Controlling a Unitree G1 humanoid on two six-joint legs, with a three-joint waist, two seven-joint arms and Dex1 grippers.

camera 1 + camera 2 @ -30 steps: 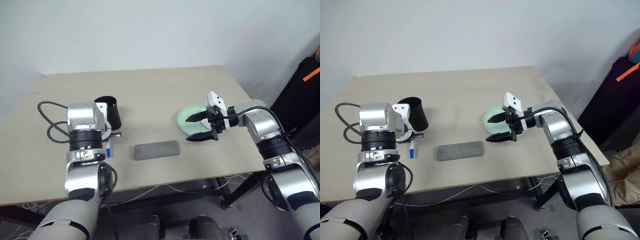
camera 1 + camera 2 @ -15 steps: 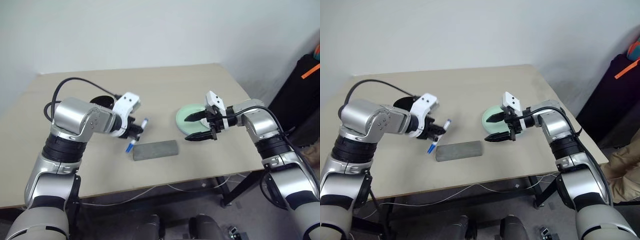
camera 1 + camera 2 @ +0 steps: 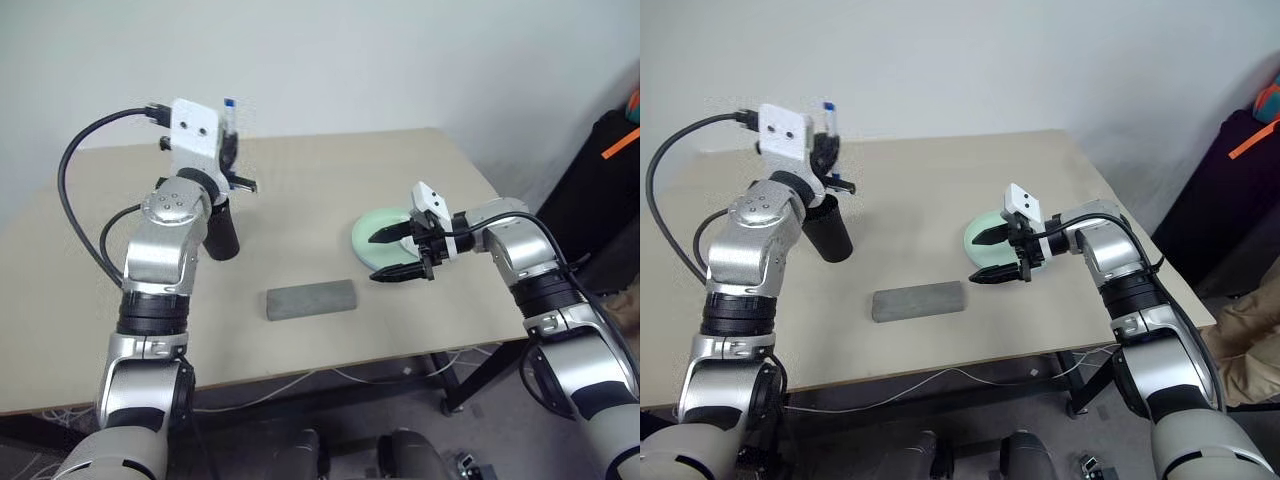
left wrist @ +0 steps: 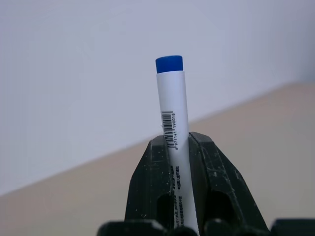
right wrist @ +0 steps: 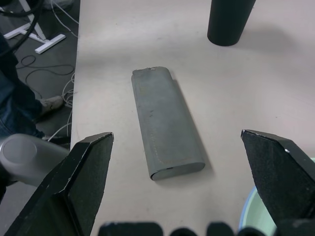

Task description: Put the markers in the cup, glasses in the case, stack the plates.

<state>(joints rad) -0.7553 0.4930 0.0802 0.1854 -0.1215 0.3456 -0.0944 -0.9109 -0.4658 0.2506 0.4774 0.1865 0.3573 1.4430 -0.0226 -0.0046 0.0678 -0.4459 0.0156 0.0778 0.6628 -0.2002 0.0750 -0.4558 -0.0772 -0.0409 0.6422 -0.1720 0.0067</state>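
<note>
My left gripper (image 3: 228, 148) is raised above the black cup (image 3: 830, 232) and is shut on the blue-capped marker (image 4: 173, 123), which stands upright with its blue end on top. The cup stands on the table, partly behind my left forearm. The grey case (image 3: 311, 299) lies closed near the table's front. My right gripper (image 3: 398, 256) hangs open just over the near edge of the mint green plate (image 3: 372, 232), with nothing between its fingers. The right wrist view looks down on the case (image 5: 165, 125) and the cup (image 5: 227, 19). The glasses are out of view.
The beige table (image 3: 330, 180) ends close to my right elbow. A black bag with an orange stripe (image 3: 610, 170) stands beyond that side. Cables (image 5: 44, 88) lie on the floor past the table's front edge.
My left gripper lifted the marker off the table beside the cup, swung it up and turned it upright above the cup. The right arm has not moved.
</note>
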